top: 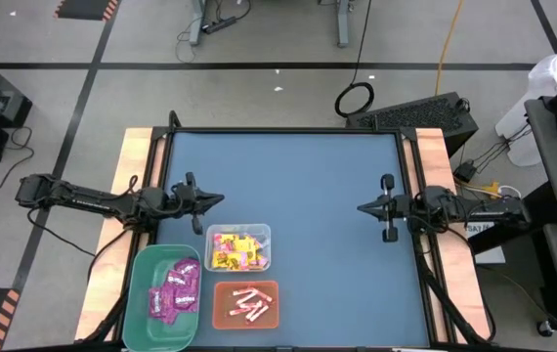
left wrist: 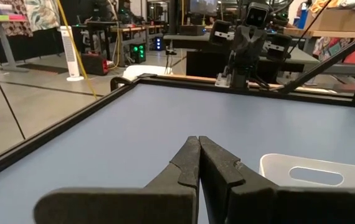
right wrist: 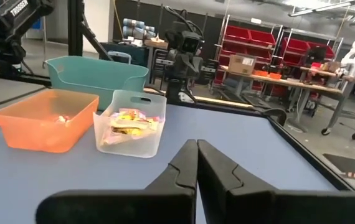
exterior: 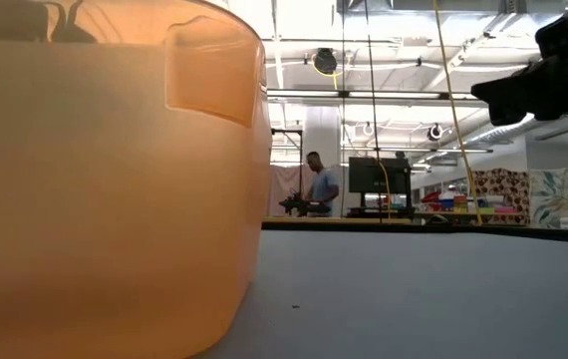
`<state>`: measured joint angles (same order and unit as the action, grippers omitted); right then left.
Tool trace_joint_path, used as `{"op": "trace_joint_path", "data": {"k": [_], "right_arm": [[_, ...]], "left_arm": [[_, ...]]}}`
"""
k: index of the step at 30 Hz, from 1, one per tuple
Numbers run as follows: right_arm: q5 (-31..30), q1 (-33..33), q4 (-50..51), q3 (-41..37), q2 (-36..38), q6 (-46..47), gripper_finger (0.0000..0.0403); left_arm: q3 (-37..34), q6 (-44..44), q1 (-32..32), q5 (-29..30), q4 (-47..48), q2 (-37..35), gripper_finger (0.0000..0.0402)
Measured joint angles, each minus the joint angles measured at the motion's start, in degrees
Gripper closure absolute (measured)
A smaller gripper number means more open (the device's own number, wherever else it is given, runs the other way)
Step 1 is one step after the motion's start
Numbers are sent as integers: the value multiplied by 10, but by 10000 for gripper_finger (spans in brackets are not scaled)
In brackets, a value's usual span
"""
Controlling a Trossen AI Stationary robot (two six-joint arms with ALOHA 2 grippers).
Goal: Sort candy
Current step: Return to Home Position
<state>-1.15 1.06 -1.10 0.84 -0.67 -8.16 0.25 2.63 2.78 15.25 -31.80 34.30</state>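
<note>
Left gripper (top: 220, 200) sits at the left edge of the blue table (top: 298, 186), fingers pressed together, holding nothing. Right gripper (top: 362, 208) sits at the right edge, fingers likewise together, empty. Candy is all in bins on the left arm's side: magenta packets (top: 176, 289) in green bin (top: 140, 279), yellow packets (top: 236, 250) in clear bin (top: 265, 233), pink-and-white sticks (top: 249, 304) in orange bin (top: 219, 313).

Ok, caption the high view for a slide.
Sorted candy in green bin, clear bin, orange bin; left hand and right hand shut.
</note>
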Motion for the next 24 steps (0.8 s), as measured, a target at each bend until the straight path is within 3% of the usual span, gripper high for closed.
{"op": "trace_joint_path", "data": {"k": [16,24], "right_arm": [[-3,0,-1,0,0,-9,403],[-3,0,-1,0,0,-10,403]], "left_arm": [[0,-11,0,-1,8,0,393],[0,-19,0,-36,31,-39,393]]}}
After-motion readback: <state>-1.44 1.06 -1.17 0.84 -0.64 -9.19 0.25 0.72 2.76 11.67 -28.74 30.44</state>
